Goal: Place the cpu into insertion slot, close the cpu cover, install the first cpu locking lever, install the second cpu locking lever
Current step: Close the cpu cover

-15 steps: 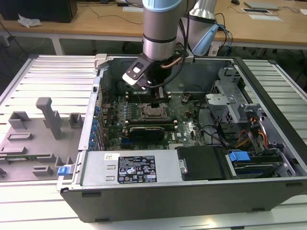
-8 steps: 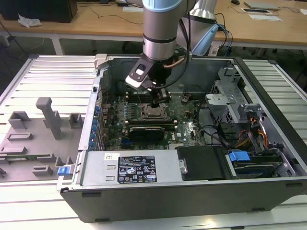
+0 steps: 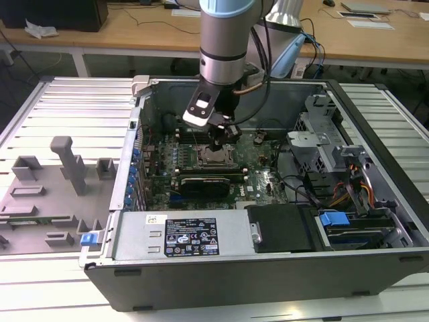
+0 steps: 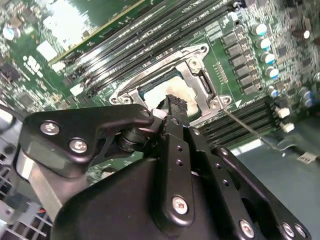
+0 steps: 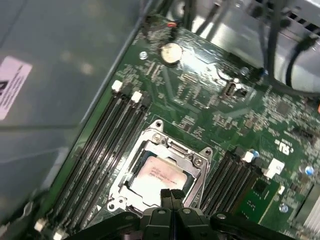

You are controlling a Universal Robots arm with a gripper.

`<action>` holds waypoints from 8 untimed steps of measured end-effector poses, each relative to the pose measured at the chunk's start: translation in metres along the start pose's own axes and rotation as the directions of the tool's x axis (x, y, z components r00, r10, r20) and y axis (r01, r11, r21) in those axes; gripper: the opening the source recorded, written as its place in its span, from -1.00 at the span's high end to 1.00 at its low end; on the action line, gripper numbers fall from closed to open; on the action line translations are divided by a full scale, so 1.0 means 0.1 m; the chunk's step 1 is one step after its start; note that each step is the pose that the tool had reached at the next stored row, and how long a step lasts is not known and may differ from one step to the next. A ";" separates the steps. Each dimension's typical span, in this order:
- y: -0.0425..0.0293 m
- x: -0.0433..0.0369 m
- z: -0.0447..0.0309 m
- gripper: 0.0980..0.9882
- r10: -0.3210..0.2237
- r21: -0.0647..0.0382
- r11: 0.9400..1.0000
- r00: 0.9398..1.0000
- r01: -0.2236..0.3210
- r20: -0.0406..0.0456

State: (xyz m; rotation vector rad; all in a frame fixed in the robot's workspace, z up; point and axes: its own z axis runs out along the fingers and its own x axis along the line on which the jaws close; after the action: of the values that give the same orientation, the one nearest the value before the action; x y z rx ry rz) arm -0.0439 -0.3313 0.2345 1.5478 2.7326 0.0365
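Cpu (image 5: 159, 176) lies seated in the slot (image 5: 136, 170). The cover (image 5: 175, 148) lies down flat around it, with the cpu's top showing through its opening. Exterior view, its left to its right: grey holders (image 3: 64, 168) on the slatted counter (image 3: 53, 100); open case (image 3: 268, 268); motherboard (image 3: 258, 168), with the gripper (image 3: 218, 144) directly above the cpu; drive cage (image 3: 322, 144). Jaws clenched together, nothing seen between them, tips just over the cpu's edge in both wrist views.

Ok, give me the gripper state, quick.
Gripper: jaws shut, nothing held, tips right at the edge of the cpu.
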 end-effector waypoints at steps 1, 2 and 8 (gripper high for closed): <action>0.000 0.000 0.001 0.98 -0.017 0.000 1.000 1.000 0.017 0.000; 0.000 0.000 0.002 0.98 -0.039 0.000 0.999 0.999 0.039 -0.001; 0.000 0.000 0.007 0.98 -0.188 0.002 0.982 0.982 0.188 -0.004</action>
State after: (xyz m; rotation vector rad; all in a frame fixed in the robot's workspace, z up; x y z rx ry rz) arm -0.0439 -0.3313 0.2337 1.2838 2.8686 0.0364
